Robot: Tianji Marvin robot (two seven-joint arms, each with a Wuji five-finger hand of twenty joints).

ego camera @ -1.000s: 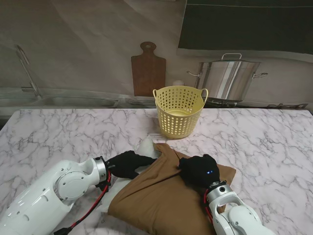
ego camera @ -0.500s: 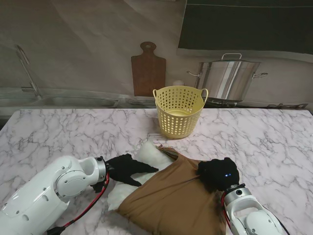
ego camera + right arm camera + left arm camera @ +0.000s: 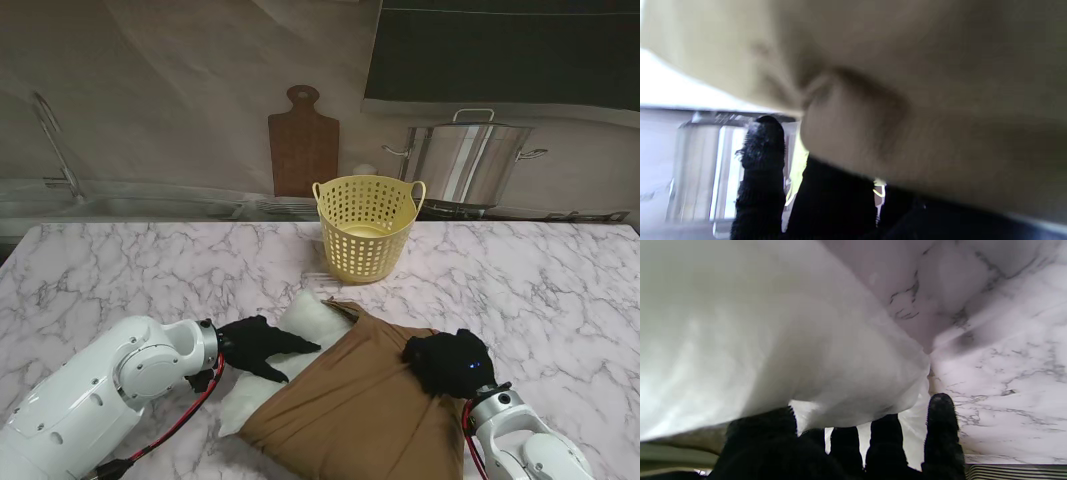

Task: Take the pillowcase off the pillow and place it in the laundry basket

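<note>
A brown pillowcase [image 3: 360,410] covers most of a white pillow [image 3: 305,318], whose far-left end sticks out bare. My right hand [image 3: 449,363], in a black glove, is opening on a bunch of the pillowcase at its right side; the right wrist view shows tan cloth [image 3: 907,83] bunched over the black fingers [image 3: 761,156]. My left hand [image 3: 258,343] lies on the exposed pillow with its fingers spread, pressing it down. In the left wrist view the white pillow [image 3: 773,340] fills much of the frame over the fingertips [image 3: 940,413]. The yellow laundry basket [image 3: 367,228] stands upright farther from me.
A marble table [image 3: 120,270] holds everything. Behind it stand a wooden cutting board [image 3: 303,142] against the wall, a steel stockpot [image 3: 467,162] at the back right and a sink with a tap [image 3: 55,140] at the back left.
My right hand has pulled the pillowcase to the right and nearer to me, baring more of the white pillow. My left hand has stayed on the pillow, shifting slightly.
</note>
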